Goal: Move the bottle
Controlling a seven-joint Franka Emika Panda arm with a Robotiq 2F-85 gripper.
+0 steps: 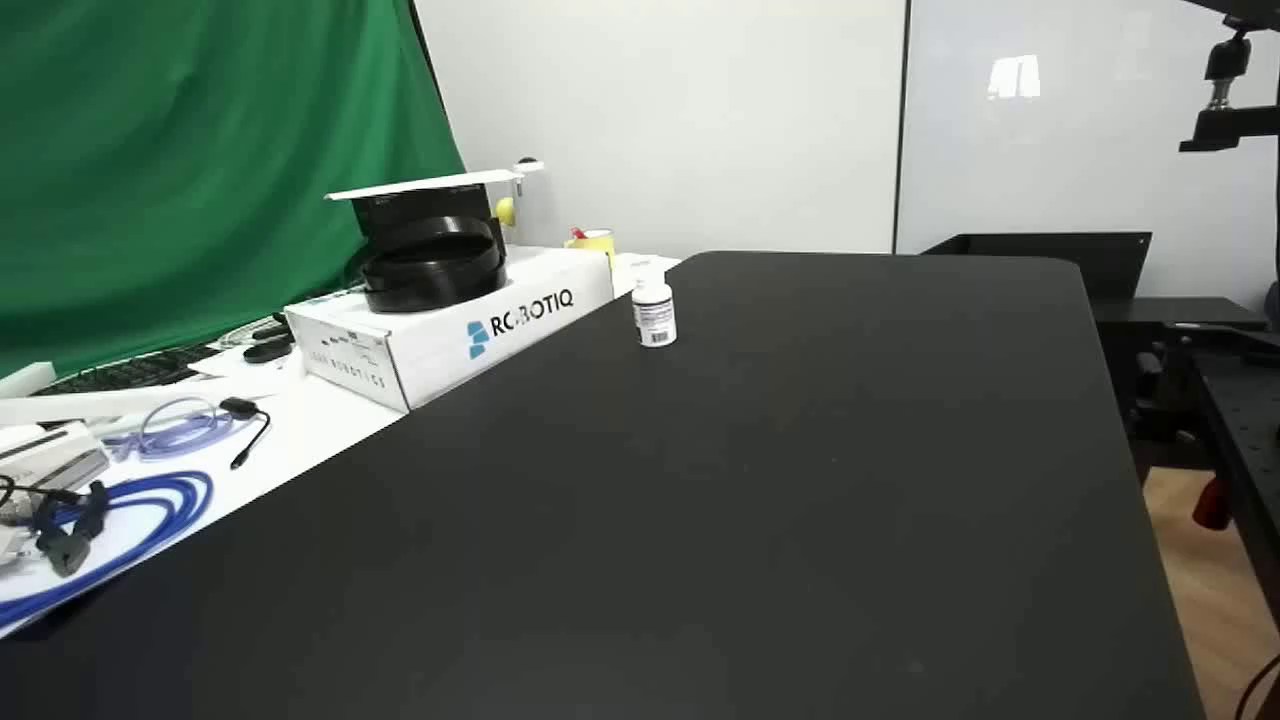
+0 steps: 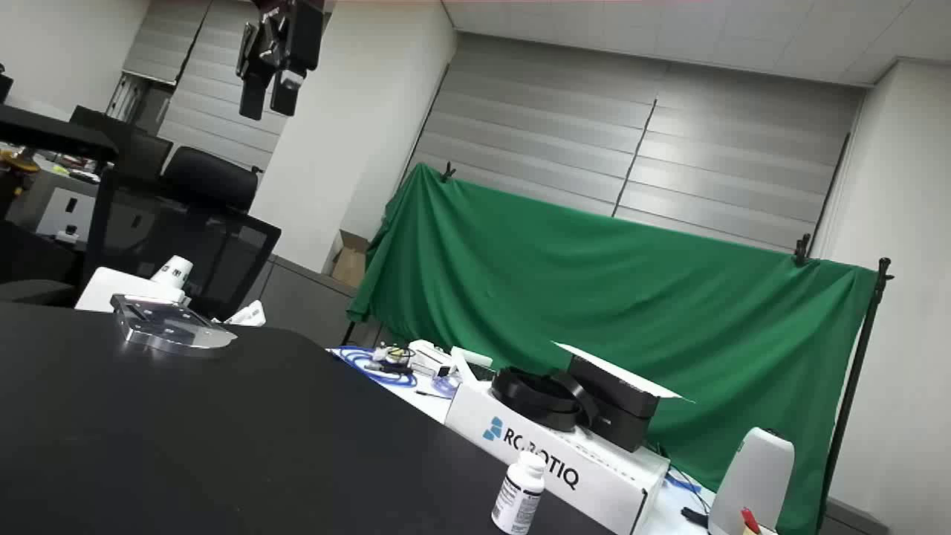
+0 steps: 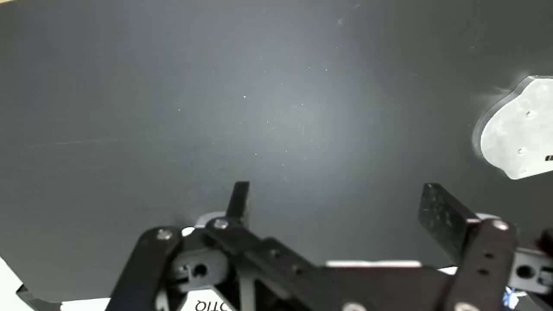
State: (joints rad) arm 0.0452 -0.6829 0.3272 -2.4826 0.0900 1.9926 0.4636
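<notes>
Exterior views, wht. bottle, capped, dk.-banded

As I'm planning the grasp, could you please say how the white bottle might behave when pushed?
Upright and taller than wide, the white bottle may tip. Being round, it could then roll. Its smooth plastic look suggests stiffness, perhaps slipperiness.
</notes>
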